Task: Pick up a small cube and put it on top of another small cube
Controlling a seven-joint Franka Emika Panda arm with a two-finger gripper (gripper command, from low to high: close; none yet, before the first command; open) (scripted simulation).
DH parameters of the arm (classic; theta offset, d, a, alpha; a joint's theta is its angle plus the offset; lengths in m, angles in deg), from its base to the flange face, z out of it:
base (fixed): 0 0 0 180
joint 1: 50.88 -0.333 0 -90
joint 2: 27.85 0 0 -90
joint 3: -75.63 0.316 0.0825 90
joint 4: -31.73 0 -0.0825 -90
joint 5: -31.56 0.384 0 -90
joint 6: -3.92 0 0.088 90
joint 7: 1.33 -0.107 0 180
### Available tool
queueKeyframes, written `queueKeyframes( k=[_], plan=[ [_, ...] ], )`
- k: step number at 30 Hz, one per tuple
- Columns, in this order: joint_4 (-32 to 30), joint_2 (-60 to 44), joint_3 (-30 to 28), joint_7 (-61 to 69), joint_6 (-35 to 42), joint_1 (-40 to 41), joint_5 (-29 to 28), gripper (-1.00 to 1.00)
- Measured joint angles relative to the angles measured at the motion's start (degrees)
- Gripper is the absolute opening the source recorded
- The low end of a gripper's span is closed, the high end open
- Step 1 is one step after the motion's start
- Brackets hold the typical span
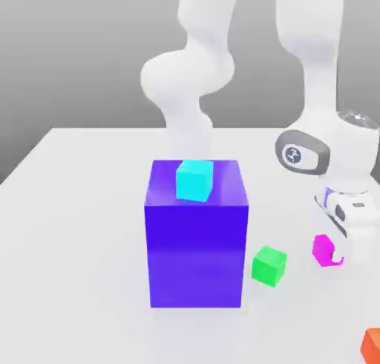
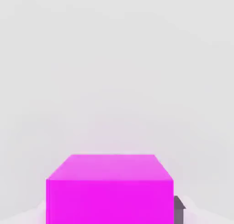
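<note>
No brand or wording can be read; the white, smooth-shelled robot arm (image 1: pixel 320 88) carries a small dark emblem (image 1: pixel 294 155) on a pale disc set in a grey surround, too small to make out. The small bright magenta-pink cube (image 1: pixel 323 251) is on the pale, smooth tabletop (image 1: pixel 74 244), at the low end of the white two-finger gripper (image 1: pixel 347 252). In the exterior view the gripper covers the cube's right part, leaving its left side and a thin curved sliver in sight. In the hand view the cube's top and one broad face show, with the rest cut off by the border. I cannot tell whether the gripper is grasping the cube or merely around it. A small bright green cube (image 1: pixel 269 266) sits between it and a large, glossy blue-purple block (image 1: pixel 197 251), which has a small cyan cube (image 1: pixel 194 180) on top. At the exterior view's lower right corner, a small orange-red cube (image 1: pixel 372 348) is partly cut off.
</note>
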Motion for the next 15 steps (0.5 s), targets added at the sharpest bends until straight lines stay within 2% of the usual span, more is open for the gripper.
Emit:
queueKeyframes(
  k=[6,11,15],
  plan=[
    [-1.1,6.5,1.1,0.8,5.1,1.0,0.7,-1.00],
    [-2.5,13.2,2.7,3.2,10.6,1.7,4.2,-1.00],
    [-4.6,18.2,1.8,9.7,14.0,5.8,8.2,-1.00]
  ],
)
